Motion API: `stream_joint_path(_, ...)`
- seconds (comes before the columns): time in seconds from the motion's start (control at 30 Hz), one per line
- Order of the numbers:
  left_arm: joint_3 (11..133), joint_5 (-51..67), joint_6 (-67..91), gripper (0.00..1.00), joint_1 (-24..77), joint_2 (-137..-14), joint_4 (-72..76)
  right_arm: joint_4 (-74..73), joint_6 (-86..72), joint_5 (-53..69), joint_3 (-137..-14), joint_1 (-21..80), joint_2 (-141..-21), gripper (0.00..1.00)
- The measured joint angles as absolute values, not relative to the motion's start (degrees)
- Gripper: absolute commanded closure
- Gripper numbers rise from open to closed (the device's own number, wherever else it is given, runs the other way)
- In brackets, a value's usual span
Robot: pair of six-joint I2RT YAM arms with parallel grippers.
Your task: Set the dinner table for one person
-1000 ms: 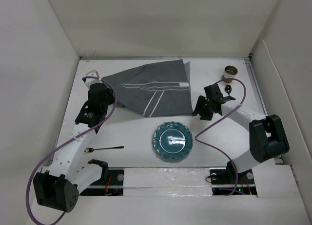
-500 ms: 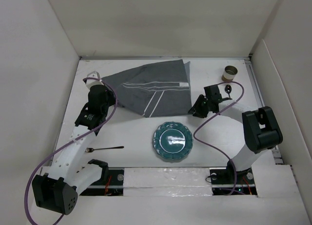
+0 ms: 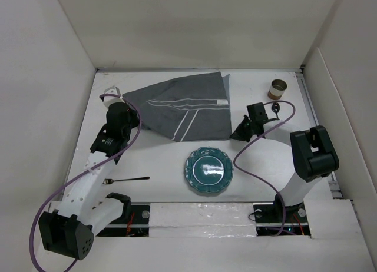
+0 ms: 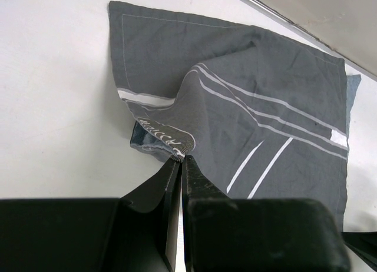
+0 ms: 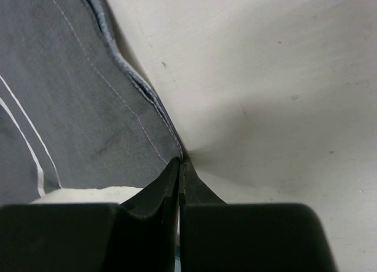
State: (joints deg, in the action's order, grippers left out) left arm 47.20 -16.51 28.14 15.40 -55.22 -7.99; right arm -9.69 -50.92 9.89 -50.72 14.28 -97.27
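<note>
Plain off-white panel walls [image 3: 194, 25] at the back and both sides, under soft, even light.

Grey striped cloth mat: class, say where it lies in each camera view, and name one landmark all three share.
Top external: the grey cloth mat lies upper centre, between the arms.
Left wrist: the mat fills centre and right; the left gripper pinches its bunched fold.
Right wrist: the mat is upper left; the right gripper pinches its corner.
Shared landmark: its white stripes.
</note>
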Motion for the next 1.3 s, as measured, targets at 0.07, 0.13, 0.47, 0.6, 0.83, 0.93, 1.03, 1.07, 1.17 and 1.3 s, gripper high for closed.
stream_joint_path(0.07,47.20,-16.91,28.12,1.00,15.40,-55.20,-7.99,-9.63,-50.92,10.31,-50.70,14.20,-97.19,1.00)
stream_joint_path(0.13,47.24,-17.39,27.99,1.00,15.40,-55.20,-7.99,-9.58,-50.46,10.52,-50.59,13.96,-96.18,1.00)
stream_joint_path(0.47,64.64,-19.05,25.10,1.00,14.90,-59.61,-10.17,-15.92,-39.51,7.49,-68.01,11.66,-70.26,1.00)
stream_joint_path(0.6,78.54,-18.00,24.69,1.00,14.90,-60.73,-10.68,-18.55,-35.42,4.60,-82.15,10.94,-61.21,1.00)
stream_joint_path(0.83,95.48,-15.07,24.32,1.00,14.90,-61.21,-9.65,-24.08,-32.05,-0.95,-103.48,10.94,-58.54,1.00)
stream_joint_path(0.93,96.07,-13.98,24.29,1.00,14.90,-61.30,-9.54,-25.63,-31.42,-1.50,-106.17,10.87,-59.75,1.00)
stream_joint_path(1.03,96.05,-12.64,24.25,1.00,14.63,-63.70,-9.96,-26.59,-31.07,-1.39,-106.17,9.80,-62.61,1.00)
stream_joint_path(1.07,96.03,-11.88,24.23,1.00,14.39,-65.04,-10.20,-26.35,-31.14,-0.69,-105.43,8.82,-63.92,1.00)
stream_joint_path(1.17,96.01,-8.56,24.23,1.00,12.78,-70.57,-11.03,-25.82,-31.55,1.67,-102.41,6.63,-68.86,1.00)
stream_joint_path(1.3,97.36,-1.48,24.86,1.00,8.58,-81.49,-13.17,-25.10,-32.86,4.78,-100.68,4.91,-78.61,1.00)
